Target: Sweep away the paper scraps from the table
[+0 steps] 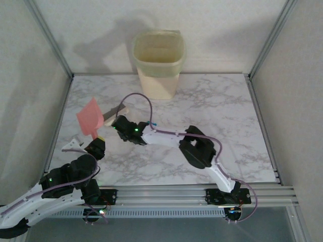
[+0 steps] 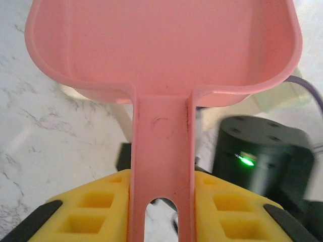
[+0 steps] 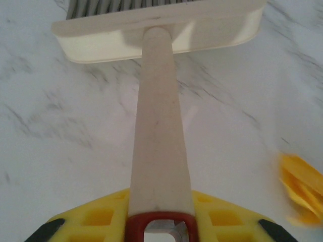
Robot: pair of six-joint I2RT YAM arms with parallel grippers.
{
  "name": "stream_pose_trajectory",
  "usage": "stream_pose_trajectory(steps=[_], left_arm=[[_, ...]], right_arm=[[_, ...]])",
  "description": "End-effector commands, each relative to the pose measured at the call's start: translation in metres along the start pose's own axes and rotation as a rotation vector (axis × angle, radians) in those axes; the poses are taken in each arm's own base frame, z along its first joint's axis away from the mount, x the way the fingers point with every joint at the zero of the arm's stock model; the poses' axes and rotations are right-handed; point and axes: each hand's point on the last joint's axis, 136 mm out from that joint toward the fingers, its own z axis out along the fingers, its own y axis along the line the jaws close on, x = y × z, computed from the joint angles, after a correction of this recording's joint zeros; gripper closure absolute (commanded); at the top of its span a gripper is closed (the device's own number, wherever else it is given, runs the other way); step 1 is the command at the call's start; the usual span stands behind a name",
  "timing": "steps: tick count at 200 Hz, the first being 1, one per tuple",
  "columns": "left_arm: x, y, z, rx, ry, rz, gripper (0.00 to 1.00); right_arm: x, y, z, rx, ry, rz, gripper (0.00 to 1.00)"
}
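The left hand [image 2: 161, 204] is clamped nearly shut on the flat handle of the pink dustpan [image 2: 161, 55]. It tilts the pan's mouth up off the counter [image 1: 217, 106], probably so anything gathered cannot slide out. The right hand [image 3: 159, 224] is closed tight round the brush [image 3: 159, 116] handle, with the head just beside the pan, placed to push bits toward it. Of the paper scraps [image 1: 153, 123], one blue fleck seems to lie on the counter beside the right wrist. An orange-yellow blur at the edge of the right wrist view may be another (too blurred to tell). A cream bin [image 1: 159, 63] stands at the back.
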Motion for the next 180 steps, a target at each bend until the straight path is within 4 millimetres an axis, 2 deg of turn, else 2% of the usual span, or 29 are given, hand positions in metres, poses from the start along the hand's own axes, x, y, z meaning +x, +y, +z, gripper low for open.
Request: stream_pose_trajectory(steps=[1,38,100,153,180], left_arm=[[0.017,-0.006,0.007,0.027,0.044,0.036,0.93],[0.045,-0.016,0.022,0.033,0.1,0.131,0.88],[0.057,-0.035,0.038,0.006,0.097,0.248,0.84],[0.071,-0.044,0.042,0.002,0.173,0.319,0.83],[0.078,-0.052,0.04,0.03,0.231,0.349,0.83]], right_arm=[[-0.007,-0.031,-0.025,0.049,-0.077,0.055,1.0],[0.022,-0.076,-0.052,0.128,-0.056,0.109,1.0],[0.053,-0.119,-0.099,0.17,-0.072,0.225,1.0],[0.057,-0.133,-0.137,0.107,-0.122,0.363,1.0],[0.053,-0.149,-0.167,0.09,-0.184,0.468,1.0]])
